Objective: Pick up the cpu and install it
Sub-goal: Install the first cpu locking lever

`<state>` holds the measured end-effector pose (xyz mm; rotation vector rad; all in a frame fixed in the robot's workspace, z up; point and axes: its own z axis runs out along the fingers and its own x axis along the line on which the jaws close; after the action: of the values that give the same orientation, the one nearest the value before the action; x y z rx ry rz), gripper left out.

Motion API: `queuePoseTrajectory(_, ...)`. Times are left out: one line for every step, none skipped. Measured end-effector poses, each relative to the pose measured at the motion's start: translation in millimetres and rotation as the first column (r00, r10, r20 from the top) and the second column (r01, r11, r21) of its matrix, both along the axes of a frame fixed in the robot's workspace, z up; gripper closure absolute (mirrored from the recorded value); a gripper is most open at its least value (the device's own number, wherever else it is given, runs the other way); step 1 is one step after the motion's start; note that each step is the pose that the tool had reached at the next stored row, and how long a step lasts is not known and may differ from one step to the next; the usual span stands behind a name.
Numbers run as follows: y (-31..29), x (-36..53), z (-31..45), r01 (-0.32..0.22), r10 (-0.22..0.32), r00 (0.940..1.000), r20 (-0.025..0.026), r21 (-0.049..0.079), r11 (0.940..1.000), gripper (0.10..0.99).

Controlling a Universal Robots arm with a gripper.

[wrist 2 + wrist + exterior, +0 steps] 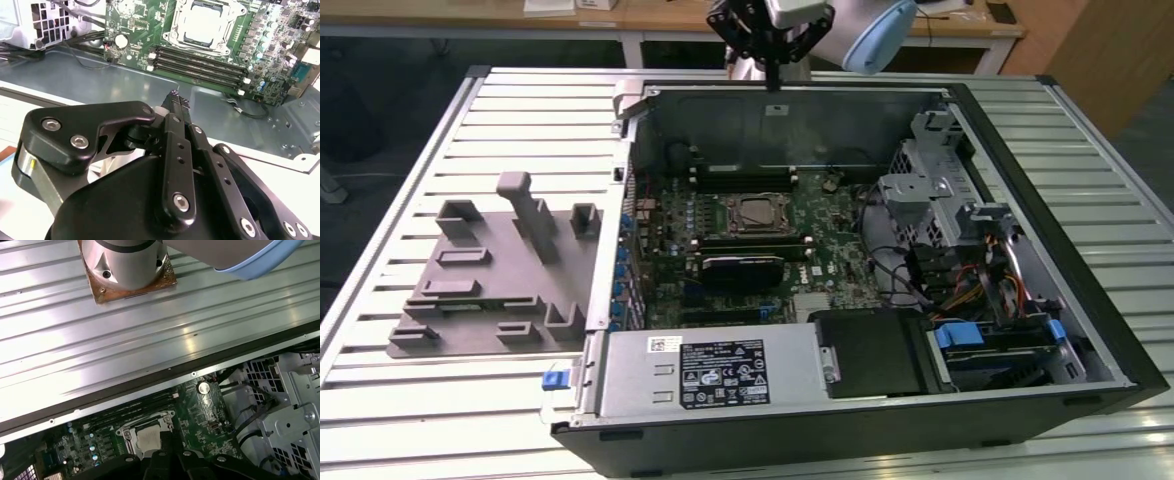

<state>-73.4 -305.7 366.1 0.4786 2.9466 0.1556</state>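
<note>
Gripper point(174, 97), second wrist view: black linkage and body fill the near field; the two slim fingers run together to a single tip, jaws closed with nothing between them. The base of the gripper is cut off by the frame edge.

Gripper, exterior view point(775, 72): hangs above the far wall of the computer case point(1067, 300), its upper part cut off at the frame top.

Cpu point(206, 22), second wrist view: beyond the fingertip, seated flat in the socket frame point(175, 31) on the motherboard point(250, 55); its far edge is cut off. Four black memory slots point(200, 62) lie between the socket and the case wall (nearer the gripper).

Cpu, first wrist view point(148, 438): pale square inside the same frame, its near edge hidden behind the dark fingers. This view also shows the arm's round silver flange point(125, 262) over the ribbed desk point(100, 340).

Cpu, exterior view point(755, 212): small square mid-board, detail hard to make out. This view adds the grey fixture block point(500, 265) on the desk at the exterior view's left, well apart from the case, and the power supply point(707, 372) along the case's near edge.
</note>
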Motion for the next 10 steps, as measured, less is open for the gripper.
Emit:
queuePoseTrajectory(0.0,0.0,-0.9,0.0,0.0,1.0,-0.0006,0.0,1.0,0.976)
queuePoseTrajectory(0.0,0.0,-1.9,0.0,0.0,1.0,-0.0013,0.0,1.0,0.976)
queuePoseTrajectory(0.0,0.0,-2.8,0.0,0.0,1.0,-0.0018,0.0,1.0,0.976)
queuePoseTrajectory(0.0,0.0,-3.7,0.0,0.0,1.0,-0.0025,0.0,1.0,0.976)
queuePoseTrajectory(0.0,0.0,-4.6,0.0,0.0,1.0,-0.0032,0.0,1.0,0.976)
queuePoseTrajectory(0.0,0.0,-5.6,0.0,0.0,1.0,-0.0038,0.0,1.0,0.976)
queuePoseTrajectory(0.0,0.0,-6.6,0.0,0.0,1.0,-0.0045,0.0,1.0,0.976)
queuePoseTrajectory(0.0,0.0,-7.4,0.0,0.0,1.0,-0.0051,0.0,1.0,0.976)
queuePoseTrajectory(0.0,0.0,-8.4,0.0,0.0,1.0,-0.0058,0.0,1.0,0.976)
queuePoseTrajectory(-0.1,0.0,-8.5,0.0,0.0,1.0,-0.0059,0.0,1.0,0.976)
